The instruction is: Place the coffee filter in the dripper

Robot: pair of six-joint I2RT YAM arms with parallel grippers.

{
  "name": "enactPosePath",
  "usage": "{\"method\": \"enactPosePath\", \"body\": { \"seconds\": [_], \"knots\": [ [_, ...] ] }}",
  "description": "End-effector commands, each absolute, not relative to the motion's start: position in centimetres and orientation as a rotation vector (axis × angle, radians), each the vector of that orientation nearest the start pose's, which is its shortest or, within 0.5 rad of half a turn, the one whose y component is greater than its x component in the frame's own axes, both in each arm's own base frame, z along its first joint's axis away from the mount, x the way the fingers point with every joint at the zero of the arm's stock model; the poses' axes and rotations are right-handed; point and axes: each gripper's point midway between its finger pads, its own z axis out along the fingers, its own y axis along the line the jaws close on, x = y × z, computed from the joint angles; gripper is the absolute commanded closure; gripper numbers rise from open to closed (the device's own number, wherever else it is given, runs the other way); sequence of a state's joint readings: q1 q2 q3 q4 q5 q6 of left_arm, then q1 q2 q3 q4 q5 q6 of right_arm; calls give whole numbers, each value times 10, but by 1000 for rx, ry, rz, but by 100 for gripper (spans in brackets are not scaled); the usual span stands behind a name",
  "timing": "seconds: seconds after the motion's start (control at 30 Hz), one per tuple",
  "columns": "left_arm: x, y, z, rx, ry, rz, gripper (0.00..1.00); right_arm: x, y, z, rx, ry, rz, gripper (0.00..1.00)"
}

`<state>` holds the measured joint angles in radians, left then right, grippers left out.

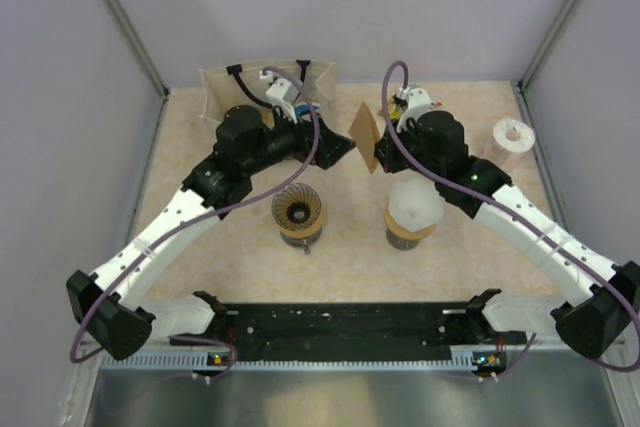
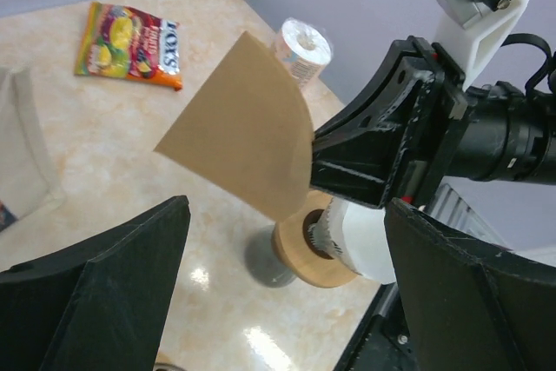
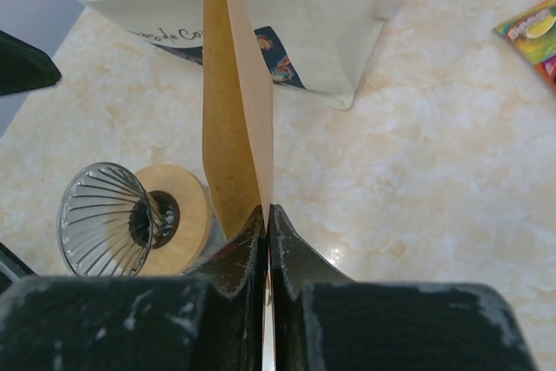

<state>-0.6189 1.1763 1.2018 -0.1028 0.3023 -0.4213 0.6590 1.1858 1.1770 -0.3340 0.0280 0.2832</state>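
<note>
**Top external:** right jaws are together on the coffee filter [image 1: 365, 137], which is held in the air over the far middle of the tabletop [image 1: 350, 267]; left jaws stand apart just left of the filter and grip nothing; the dripper [image 1: 298, 211] stands on the tabletop nearer the arm bases, apart from the filter, so the filter is not in it; a white translucent cone [image 1: 413, 205] on a tan base stands to the dripper's right; a white roll [image 1: 512, 137] is at the far right; a cream tote bag [image 1: 262, 87] is at the far left against the back wall.

**Left wrist:** the filter is a flat brown fan, pinched at its right edge by the right jaws; the left fingers [image 2: 104, 301] stand wide at either side of the frame, clear of the paper; a snack packet [image 2: 130, 41] lies flat on the far tabletop; the white cone shows below the filter.

**Right wrist:** jaws are clamped on the filter's lower corner; the paper rises upright, edge-on; the dripper sits lower left on the tabletop, its ribbed cone and tan ring visible, not touching the filter; the tote bag is behind.
</note>
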Motion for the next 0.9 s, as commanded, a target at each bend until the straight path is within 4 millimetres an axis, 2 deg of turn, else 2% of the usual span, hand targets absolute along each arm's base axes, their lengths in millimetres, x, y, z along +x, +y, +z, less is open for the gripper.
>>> {"method": "enactPosePath", "body": {
  "seconds": [0.0,0.1,0.17,0.27,0.47,0.67,0.87],
  "knots": [
    [276,-316,386,446,1681,-1188,1,304,252,326,-278,1856,688,100],
    [268,-332,383,499,1689,-1297,1,289,266,334,-370,1820,794,100],
    [268,-339,390,507,1670,-1339,1,278,274,336,-429,1802,864,100],
    [270,-345,388,516,1682,-1369,1,263,283,341,-494,1763,953,100],
    [251,-354,398,612,1624,-1493,2,261,283,344,-500,1742,968,100],
    [264,-342,385,561,1671,-1361,15,256,279,349,-499,1714,970,100],
    [245,-341,386,663,1612,-1396,30,258,272,348,-473,1723,933,100]
  ]
}}
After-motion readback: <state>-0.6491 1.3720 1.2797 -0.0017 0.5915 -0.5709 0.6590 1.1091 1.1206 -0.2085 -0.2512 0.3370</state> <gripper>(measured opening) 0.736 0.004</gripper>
